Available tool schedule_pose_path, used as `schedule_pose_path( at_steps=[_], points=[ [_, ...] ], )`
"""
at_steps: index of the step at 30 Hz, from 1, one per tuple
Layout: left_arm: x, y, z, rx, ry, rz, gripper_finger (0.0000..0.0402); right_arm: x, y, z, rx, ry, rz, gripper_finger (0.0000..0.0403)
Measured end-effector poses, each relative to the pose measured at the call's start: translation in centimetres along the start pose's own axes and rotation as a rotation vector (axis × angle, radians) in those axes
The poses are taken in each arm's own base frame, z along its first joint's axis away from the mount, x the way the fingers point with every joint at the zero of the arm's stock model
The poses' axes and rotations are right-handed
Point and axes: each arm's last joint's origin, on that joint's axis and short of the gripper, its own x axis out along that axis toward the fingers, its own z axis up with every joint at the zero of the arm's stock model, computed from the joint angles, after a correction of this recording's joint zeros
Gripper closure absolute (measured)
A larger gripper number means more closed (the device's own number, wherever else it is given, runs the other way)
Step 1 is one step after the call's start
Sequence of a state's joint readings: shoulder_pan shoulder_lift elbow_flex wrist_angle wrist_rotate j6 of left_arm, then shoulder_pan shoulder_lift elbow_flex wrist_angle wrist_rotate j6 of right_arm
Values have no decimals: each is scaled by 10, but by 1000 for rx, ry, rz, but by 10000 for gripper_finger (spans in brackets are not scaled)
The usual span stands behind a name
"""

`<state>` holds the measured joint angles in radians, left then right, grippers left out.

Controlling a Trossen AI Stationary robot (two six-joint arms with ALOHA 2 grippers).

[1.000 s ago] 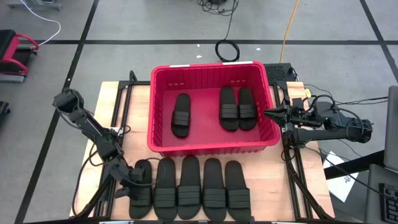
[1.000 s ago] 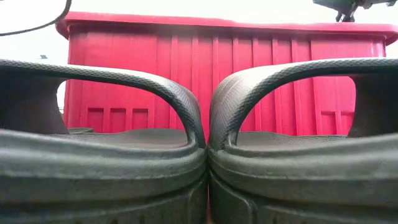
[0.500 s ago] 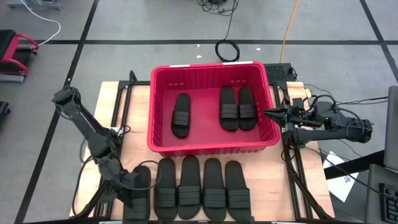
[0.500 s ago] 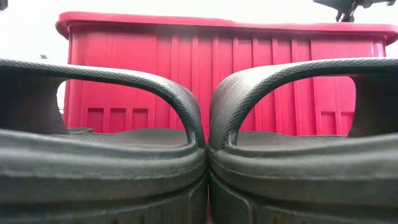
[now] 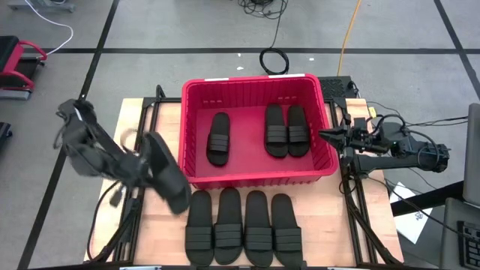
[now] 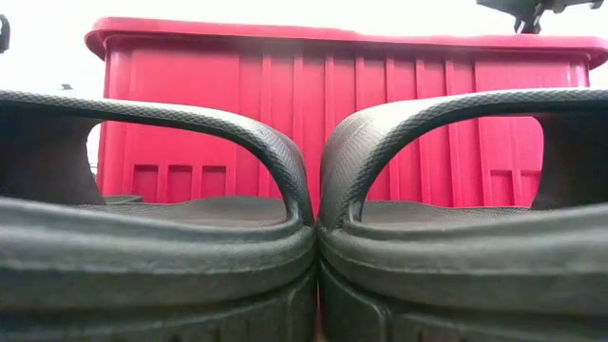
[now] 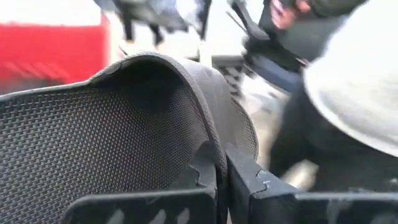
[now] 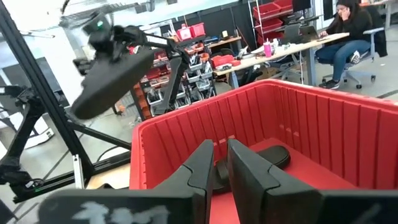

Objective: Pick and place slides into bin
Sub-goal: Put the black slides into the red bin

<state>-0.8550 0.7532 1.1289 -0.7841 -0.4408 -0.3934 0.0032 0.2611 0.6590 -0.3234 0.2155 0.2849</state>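
Counting slides: three in bin (image 5: 196, 175), four tabled, one in left tool (image 5: 142, 171).

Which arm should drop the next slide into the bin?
Left. Its claw holds a matte black rubber slide sandal in the air beside the large red plastic bin. The right claw sits shut and empty at the bin's opposite rim.

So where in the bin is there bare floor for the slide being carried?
The bin has bare floor left of the single slide, and between it and the pair. The right side is crowded.
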Motion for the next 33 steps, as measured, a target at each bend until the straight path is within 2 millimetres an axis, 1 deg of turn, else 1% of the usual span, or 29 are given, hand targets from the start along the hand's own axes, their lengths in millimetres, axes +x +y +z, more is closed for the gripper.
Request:
schedule_pose_path(
  at_steps=[4, 9, 11, 14, 16, 18, 21, 25, 26, 28, 31, 33],
  points=[
    [-24, 17, 7, 155, -123, 127, 400, 0, -1, 1, -8, -13, -24, 362],
    [-51, 37, 7, 297, -207, 252, 400, 0, -1, 1, -8, -22, -49, 362],
    [-61, 46, 1, 299, -233, 298, 400, 0, -2, 2, -7, -31, -62, 362],
    [-71, 56, -20, 242, -273, 313, 400, 0, -2, 3, -4, -45, -71, 362],
    [-70, 62, -39, 179, -295, 294, 400, 0, -1, 4, 0, -57, -67, 362],
    [-64, 66, -58, 120, -319, 267, 401, 0, -1, 6, 5, -76, -62, 362],
    [-48, 66, -77, 85, -381, 193, 401, 0, 0, 9, 12, -102, -57, 362],
    [-28, 69, -103, 17, -425, 150, 401, 0, -1, 11, 19, -132, -93, 362],
    [-25, 69, -107, 1, -456, 142, 401, 0, -1, 11, 21, -139, -95, 362],
    [-22, 69, -108, -15, -549, 128, 401, 1, 0, 13, 18, -152, -94, 362],
    [-24, 69, -103, -42, -654, 166, 401, 3, 0, 12, 16, -143, -97, 362],
    [-26, 69, -97, -38, -659, 212, 401, 5, 1, 12, 16, -132, -99, 362]
  ],
)
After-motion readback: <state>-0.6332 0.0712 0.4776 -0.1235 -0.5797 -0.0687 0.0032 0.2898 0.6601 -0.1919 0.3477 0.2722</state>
